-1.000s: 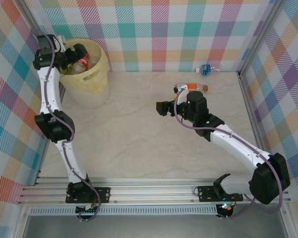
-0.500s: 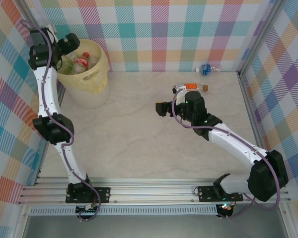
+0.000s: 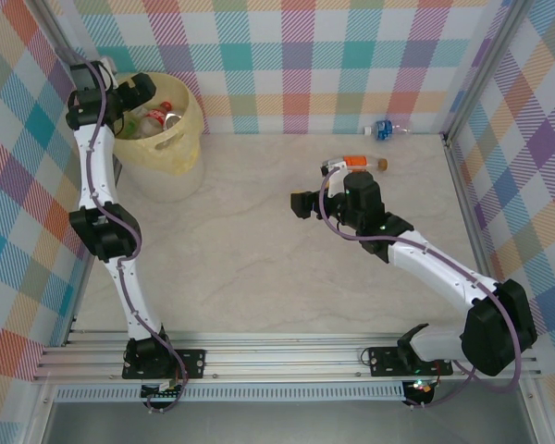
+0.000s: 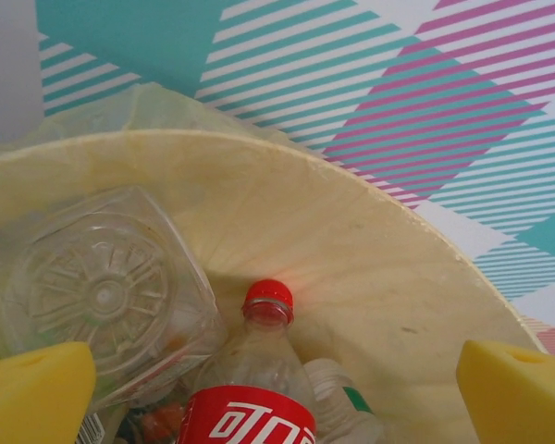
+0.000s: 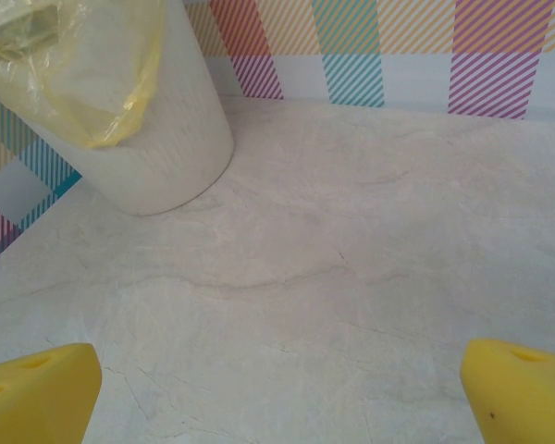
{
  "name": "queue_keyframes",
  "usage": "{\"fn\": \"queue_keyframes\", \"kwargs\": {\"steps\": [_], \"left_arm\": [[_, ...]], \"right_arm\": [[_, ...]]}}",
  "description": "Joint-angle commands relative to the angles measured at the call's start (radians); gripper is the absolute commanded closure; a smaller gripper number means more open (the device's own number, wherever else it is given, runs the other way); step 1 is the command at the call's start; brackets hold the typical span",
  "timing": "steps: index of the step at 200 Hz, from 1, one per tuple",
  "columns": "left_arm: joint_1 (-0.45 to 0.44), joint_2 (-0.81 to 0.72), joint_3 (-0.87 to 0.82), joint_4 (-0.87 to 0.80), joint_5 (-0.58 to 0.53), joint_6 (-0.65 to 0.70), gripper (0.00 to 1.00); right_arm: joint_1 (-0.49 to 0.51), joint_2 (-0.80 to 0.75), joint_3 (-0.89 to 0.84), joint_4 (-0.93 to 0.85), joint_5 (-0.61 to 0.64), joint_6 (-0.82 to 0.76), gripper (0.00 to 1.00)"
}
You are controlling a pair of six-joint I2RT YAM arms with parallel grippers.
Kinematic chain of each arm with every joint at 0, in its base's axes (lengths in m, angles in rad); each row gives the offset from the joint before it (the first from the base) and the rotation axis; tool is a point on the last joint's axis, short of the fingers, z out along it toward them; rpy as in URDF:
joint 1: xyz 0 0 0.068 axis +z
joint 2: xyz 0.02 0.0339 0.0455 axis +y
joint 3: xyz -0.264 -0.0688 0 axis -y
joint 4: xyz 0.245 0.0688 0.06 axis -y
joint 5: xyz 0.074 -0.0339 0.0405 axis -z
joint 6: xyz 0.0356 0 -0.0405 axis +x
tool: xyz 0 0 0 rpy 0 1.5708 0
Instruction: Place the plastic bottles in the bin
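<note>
Pale marbled tabletop [image 3: 250,268] fenced by checked panels [image 3: 296,55] on the far, left and right sides; broad bare stretch at centre, from bin to right-hand panel. Yellowish bin [image 3: 171,157] in the far left corner, close to both panels, holding several bottles: red-labelled bottle [image 4: 254,412] with cap toward the inner wall, clear ribbed bottle base [image 4: 102,291] just beside it. Above the bin's mouth, left gripper [image 3: 134,92], jaws spread wide, nothing held. Over bare tabletop at mid-field, right gripper [image 3: 302,202], jaws likewise spread and empty, facing the bin. Orange-labelled bottle [image 3: 356,163] lying just beyond the right arm [image 3: 425,259], well apart from the bin. Blue-labelled bottle [image 3: 384,129] lying at the foot of the far panel, near the right corner post [image 3: 486,65].
</note>
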Motion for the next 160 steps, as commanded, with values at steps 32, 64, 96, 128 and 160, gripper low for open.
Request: {"fn": "queue_keyframes", "kwargs": {"steps": [32,64,96,128,160], "left_arm": [[-0.011,-0.152,0.017,-0.062,0.106,0.014,0.00],[-0.055,-0.274,-0.077,-0.054,0.140,0.013,0.00],[-0.131,-0.423,-0.287,0.018,0.149,0.007,0.00],[-0.210,-0.561,-0.507,0.139,0.154,-0.049,0.00],[-0.319,-0.659,-0.681,0.216,0.135,-0.107,0.00]], "right_arm": [[-0.005,-0.027,0.013,-0.018,0.044,-0.015,0.00],[-0.072,-0.008,0.059,-0.109,0.047,0.008,0.00],[-0.185,0.023,0.085,-0.165,-0.027,-0.016,0.00],[-0.319,0.076,0.117,-0.213,-0.117,-0.081,0.00],[-0.415,0.178,0.209,-0.283,-0.242,-0.199,0.00]]}}
